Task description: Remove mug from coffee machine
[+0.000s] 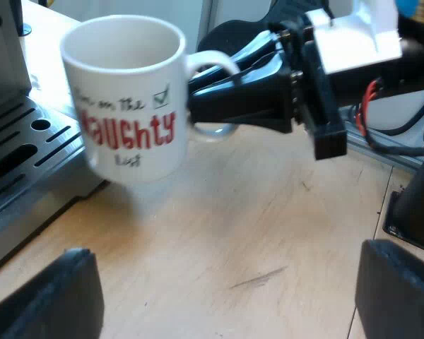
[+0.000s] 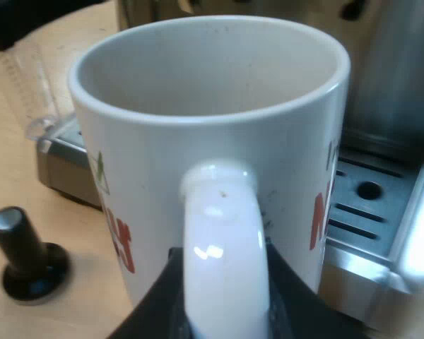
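Gripping the white "naughty list" mug [image 1: 127, 99] by its handle [image 2: 222, 233] with the right claw [image 2: 222, 300], clenched across the loop. Holding it upright in the air above the wooden worktop [image 1: 254, 233], just beside the espresso machine's drip tray [image 1: 21, 148] and off its grate.

Reading the mug as a dial with the handle at six: drip tray from twelve round to three, black-knobbed tamper [image 2: 25, 251] standing on the worktop near eight, measuring glass [image 2: 21, 78] near ten.

Hovering the left claw [image 1: 226, 293] released, spread wide, low over the worktop, apart from the mug.

Judged as mid-removal: lifted clear of the tray, not yet set down. Next, most likely: drawing away toward six, staying level to stop any swing about the handle, lowering onto open worktop away from the tamper, then unclenching.
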